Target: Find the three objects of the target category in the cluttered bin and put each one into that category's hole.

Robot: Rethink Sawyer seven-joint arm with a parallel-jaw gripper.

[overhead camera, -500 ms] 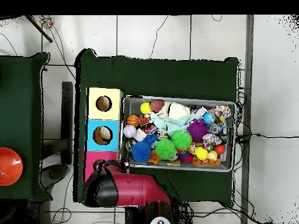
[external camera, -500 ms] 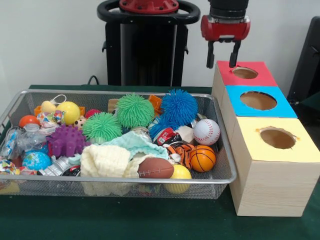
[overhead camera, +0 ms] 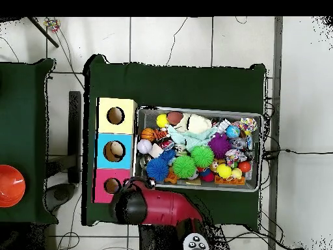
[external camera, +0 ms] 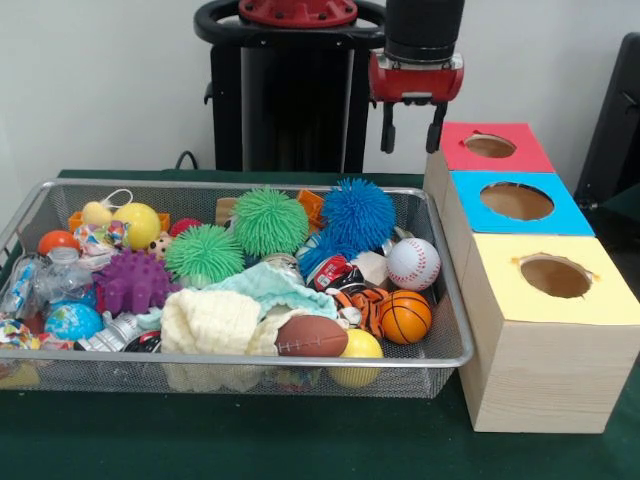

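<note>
Gripper open & empty, hanging betw bin far corner and red hole, clear air under it. Half a sec ago it was closer to that hole, so it's slid binward. Striped tiger plush wedged beside basketball, blue pom behind.

Arm's last link is a black cylinder ending in a red housing with rounded corners; the tool under it has two short black fingers with a gap between them. From above the arm reads as a bulky red shell with a black rounded end. Black pedestal behind, red cap inside a black ring on top.
</note>
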